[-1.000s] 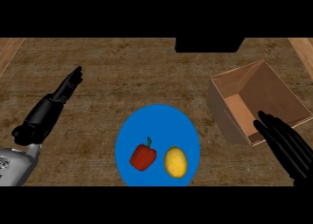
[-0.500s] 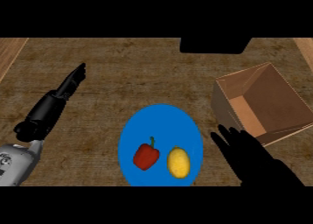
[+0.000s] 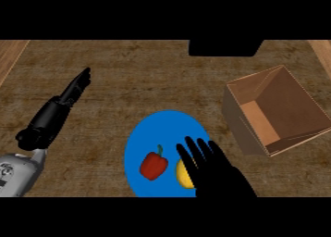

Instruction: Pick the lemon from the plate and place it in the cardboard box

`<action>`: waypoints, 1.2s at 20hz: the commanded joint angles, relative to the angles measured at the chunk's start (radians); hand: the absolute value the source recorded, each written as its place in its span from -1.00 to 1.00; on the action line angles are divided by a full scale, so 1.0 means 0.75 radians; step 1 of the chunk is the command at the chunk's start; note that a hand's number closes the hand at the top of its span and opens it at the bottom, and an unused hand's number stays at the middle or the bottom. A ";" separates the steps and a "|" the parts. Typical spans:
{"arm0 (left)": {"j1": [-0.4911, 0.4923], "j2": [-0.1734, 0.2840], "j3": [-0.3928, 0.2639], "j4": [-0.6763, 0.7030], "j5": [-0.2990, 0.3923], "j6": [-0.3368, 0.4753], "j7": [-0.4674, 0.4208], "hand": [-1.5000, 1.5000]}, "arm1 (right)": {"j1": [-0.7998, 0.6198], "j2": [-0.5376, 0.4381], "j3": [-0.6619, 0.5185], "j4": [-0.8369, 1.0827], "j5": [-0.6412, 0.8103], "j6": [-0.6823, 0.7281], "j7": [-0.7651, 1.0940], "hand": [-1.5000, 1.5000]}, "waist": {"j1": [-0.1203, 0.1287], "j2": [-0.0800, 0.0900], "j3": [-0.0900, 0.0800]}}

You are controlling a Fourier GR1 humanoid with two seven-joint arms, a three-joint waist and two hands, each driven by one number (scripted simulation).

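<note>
Right hand (image 3: 219, 178) spreads straight fingers over the lemon (image 3: 185, 178) on the blue plate (image 3: 165, 127), nothing grasped yet.

Only a yellow sliver of the lemon shows, so a blind closing could nudge it or catch the red pepper (image 3: 153, 165) just beside it. The cardboard box (image 3: 277, 111) lies open to the right; the left hand (image 3: 69, 95) rests well apart, fingers straight.
</note>
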 commanded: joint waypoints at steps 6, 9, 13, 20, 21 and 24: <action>-0.023 -0.054 0.019 0.061 -0.037 0.006 -0.002 0.00 | -0.083 0.256 0.057 0.292 0.137 0.137 0.259 -1.00 | -0.023 0.006 0.003; -0.012 -0.012 0.049 0.031 -0.018 -0.054 -0.006 0.00 | -0.124 0.380 0.044 0.355 0.198 0.163 0.298 -1.00 | -0.015 0.003 0.003; 0.032 -0.046 0.053 -0.008 -0.055 -0.021 -0.002 0.00 | -0.007 0.342 0.087 0.321 0.300 0.155 0.246 -1.00 | -0.019 0.001 0.005; 0.042 -0.036 0.083 -0.064 -0.051 -0.064 0.040 0.00 | -0.032 0.413 -0.043 0.502 0.358 0.219 0.152 -1.00 | -0.009 0.001 0.005; 0.098 -0.052 0.054 -0.050 -0.080 -0.062 0.012 0.00 | -0.005 0.403 -0.041 0.527 0.373 0.199 0.113 -1.00 | -0.010 0.002 0.005; 0.084 -0.072 0.084 -0.060 -0.098 -0.050 0.019 0.00 | 0.010 0.436 -0.057 0.518 0.418 0.235 0.097 -1.00 | -0.014 0.003 0.005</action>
